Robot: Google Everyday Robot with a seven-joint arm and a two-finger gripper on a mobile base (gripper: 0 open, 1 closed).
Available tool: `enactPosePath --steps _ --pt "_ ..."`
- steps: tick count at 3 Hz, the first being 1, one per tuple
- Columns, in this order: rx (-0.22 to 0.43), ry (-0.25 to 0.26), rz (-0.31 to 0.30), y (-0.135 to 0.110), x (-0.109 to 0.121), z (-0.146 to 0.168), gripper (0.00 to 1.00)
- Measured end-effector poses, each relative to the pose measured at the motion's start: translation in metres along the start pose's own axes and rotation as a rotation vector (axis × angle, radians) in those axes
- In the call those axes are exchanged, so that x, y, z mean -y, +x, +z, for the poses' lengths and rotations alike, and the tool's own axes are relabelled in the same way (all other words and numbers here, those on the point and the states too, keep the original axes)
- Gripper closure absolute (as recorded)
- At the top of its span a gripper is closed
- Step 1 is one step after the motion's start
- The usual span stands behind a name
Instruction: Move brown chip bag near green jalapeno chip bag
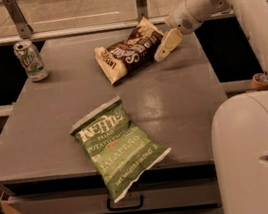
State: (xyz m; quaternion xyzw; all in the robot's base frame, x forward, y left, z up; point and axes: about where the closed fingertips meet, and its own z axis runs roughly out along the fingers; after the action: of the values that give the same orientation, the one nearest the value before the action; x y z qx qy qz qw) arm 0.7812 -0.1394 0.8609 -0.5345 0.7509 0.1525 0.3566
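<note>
The brown chip bag lies flat at the back of the grey table, its cream ends pointing left-front and right-back. The green jalapeno chip bag lies at the table's front edge, with its white bottom edge hanging over. My gripper hangs from the white arm at the back right, low over the table at the brown bag's right end. It is touching or just beside the bag. The two bags are well apart.
A green-and-white soda can stands at the table's back left corner. My white base fills the front right. Drawers with handles sit under the table's front edge. A railing runs behind the table.
</note>
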Motion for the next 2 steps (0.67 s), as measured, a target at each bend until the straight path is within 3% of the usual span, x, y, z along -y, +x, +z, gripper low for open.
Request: enactPosePath --steps 2 --pt "0.058 -0.025 -0.018 -0.0098 -0.0034 0.0086 0.41"
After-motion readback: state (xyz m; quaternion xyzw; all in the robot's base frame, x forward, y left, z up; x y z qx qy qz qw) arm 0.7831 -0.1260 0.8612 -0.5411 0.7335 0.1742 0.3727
